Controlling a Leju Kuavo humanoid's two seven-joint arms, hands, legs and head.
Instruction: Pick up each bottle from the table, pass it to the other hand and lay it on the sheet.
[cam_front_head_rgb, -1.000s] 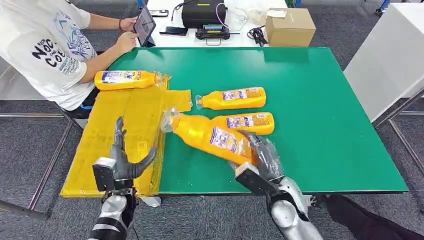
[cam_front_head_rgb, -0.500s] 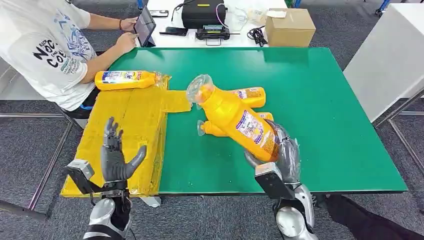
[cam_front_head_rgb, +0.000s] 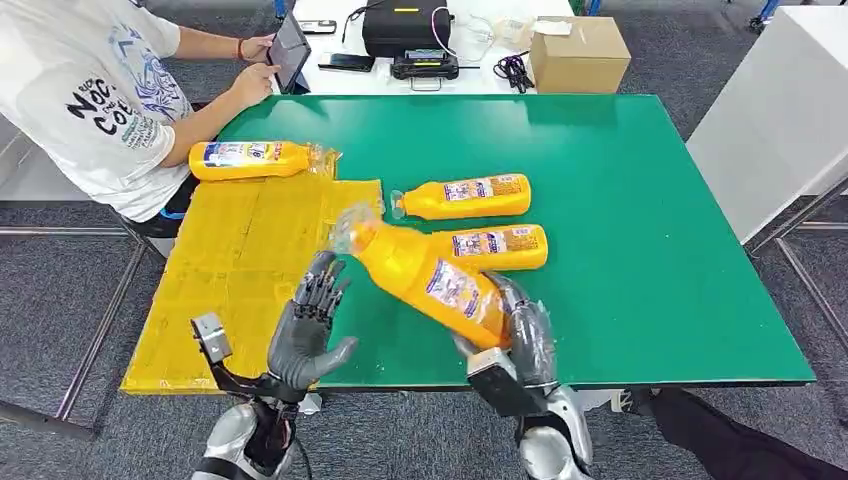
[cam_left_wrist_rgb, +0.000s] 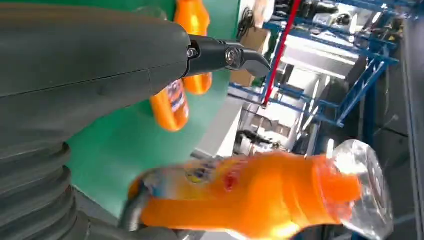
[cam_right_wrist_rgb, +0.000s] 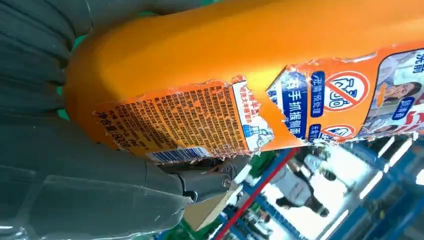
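The right hand (cam_front_head_rgb: 520, 335) is raised at the near edge of the bench, its fingers wrapped around the base end of an orange bottle (cam_front_head_rgb: 425, 275), which it holds tilted with the cap end up and toward the robot's left. The silver right forearm comes up from below, wrist bent under the load. The left hand (cam_front_head_rgb: 305, 335) stands upright just beside the bottle's neck end, palm turned toward it, fingers spread and pointing up, thumb out to the side, holding nothing and not touching the bottle.

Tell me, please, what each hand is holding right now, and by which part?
The right hand grips an orange bottle by its base end; the left hand is open, holding nothing.
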